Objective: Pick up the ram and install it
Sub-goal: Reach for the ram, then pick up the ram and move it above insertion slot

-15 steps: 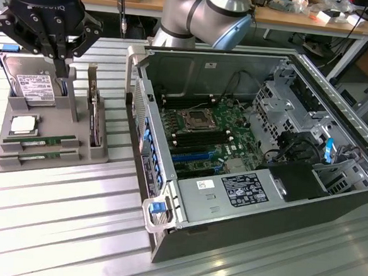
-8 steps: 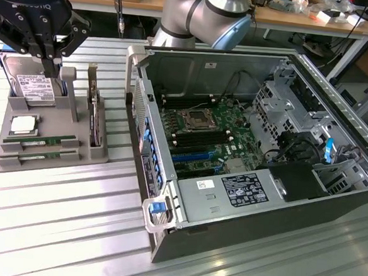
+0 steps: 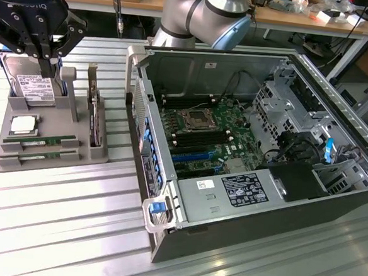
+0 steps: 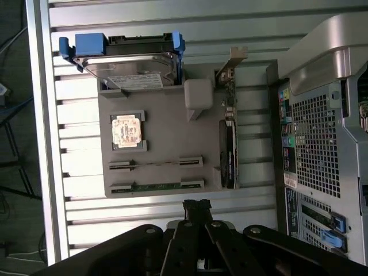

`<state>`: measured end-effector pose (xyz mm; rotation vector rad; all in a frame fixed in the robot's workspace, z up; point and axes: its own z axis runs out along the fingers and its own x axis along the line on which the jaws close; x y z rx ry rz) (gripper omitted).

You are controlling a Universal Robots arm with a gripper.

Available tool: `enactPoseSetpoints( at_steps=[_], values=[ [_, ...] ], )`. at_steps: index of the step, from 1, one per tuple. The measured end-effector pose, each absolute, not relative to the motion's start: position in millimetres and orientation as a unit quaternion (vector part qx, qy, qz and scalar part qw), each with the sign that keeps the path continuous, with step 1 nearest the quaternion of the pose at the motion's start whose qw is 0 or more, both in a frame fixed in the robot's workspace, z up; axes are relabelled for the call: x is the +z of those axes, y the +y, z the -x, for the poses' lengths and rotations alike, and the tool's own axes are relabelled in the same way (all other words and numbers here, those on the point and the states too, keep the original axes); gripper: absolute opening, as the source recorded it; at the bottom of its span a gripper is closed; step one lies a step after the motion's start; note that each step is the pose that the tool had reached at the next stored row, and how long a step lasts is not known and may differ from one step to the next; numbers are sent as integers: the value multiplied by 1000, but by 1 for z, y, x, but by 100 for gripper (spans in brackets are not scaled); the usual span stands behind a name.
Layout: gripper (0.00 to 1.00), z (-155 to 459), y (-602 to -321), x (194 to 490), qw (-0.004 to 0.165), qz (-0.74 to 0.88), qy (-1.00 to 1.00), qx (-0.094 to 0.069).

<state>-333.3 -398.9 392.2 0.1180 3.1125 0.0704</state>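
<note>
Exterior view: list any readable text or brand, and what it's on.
"OTIQ", start cut off: on the gripper body.
Hard drive label: too small to read.
Power supply label: too small to read.
White sticker inside the computer case: too small to read.
Ram sticks labels: too small to read.
</note>
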Motion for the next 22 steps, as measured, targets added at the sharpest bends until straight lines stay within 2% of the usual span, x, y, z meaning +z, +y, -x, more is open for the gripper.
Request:
enactPoseSetpoints(
  at_steps=[22],
  values=[
    [11,338,-399,372,13,-38,999,23]
  ],
)
